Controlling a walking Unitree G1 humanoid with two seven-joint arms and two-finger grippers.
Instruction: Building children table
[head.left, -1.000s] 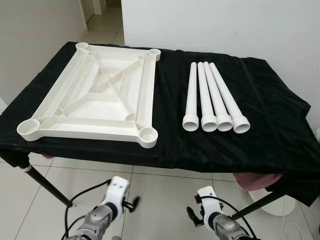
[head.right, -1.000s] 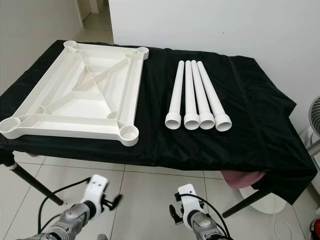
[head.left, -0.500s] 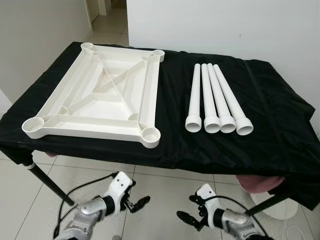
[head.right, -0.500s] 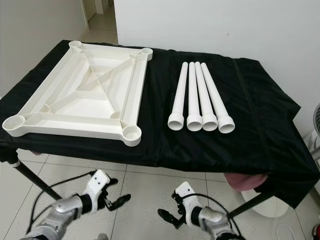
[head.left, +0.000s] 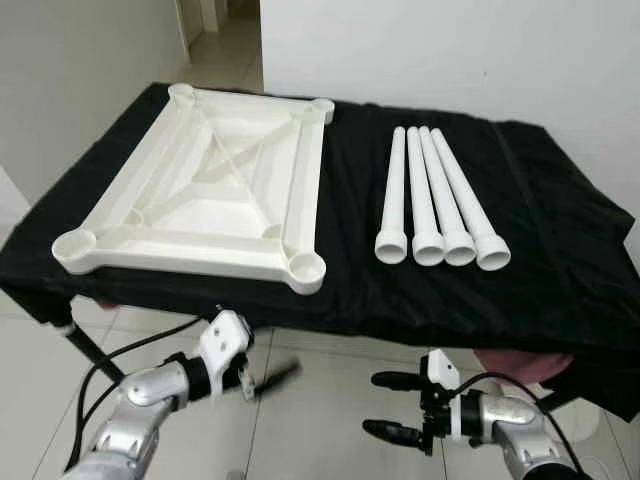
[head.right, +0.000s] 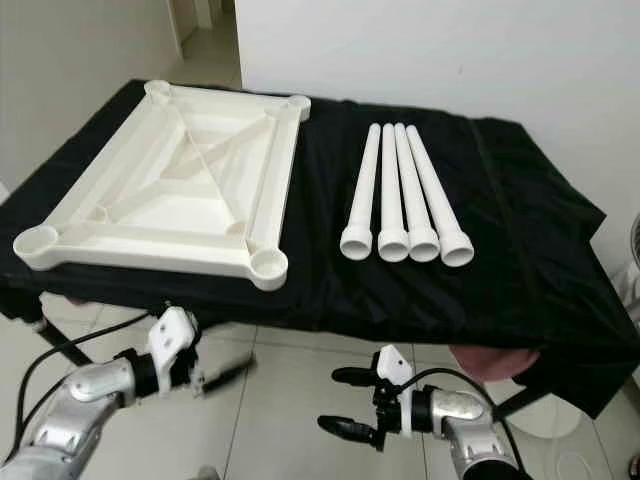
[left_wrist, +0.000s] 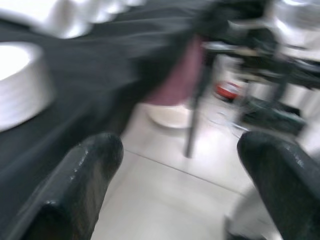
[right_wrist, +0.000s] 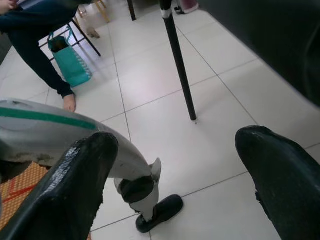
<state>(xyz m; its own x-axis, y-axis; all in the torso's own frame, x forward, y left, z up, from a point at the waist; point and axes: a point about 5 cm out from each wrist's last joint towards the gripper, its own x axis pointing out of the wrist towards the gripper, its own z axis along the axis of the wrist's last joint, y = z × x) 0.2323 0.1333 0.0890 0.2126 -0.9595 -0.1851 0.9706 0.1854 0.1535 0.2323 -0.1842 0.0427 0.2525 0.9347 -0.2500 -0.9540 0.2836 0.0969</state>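
Tabletop (head.left: 205, 185) for the kids' table is lying upside down on the left side of the table (head.left: 560, 270), which has a black cloth thrown over it. It's white plastic, ribs showing in an X pattern, with a round socket at each of the four corners. The near-right socket (head.left: 307, 268) sits pretty close to the table's front edge.

Right of that, well apart from the tabletop, are the four white legs (head.left: 437, 205), laid side by side and touching, flared ends pointing toward the robot. They fan slightly, closer together at the far end.

Both arms are down below the front edge of the table, over the white tiled floor (head.right: 290, 400). Left gripper (head.left: 270, 378) is under the near-right corner of the tabletop, reaching toward the middle, and it's blurred in the head views. Its wrist view shows its jaws spread wide with nothing between them. Right gripper (head.left: 385, 405) is under the legs, pointing toward the left arm, jaws also wide open and empty, one finger above the other.

Right wrist view looks under the table: a black table leg (right_wrist: 179, 65), a teal bag (right_wrist: 70, 62) and someone's leg and bare foot (right_wrist: 69, 102) off by a chair.
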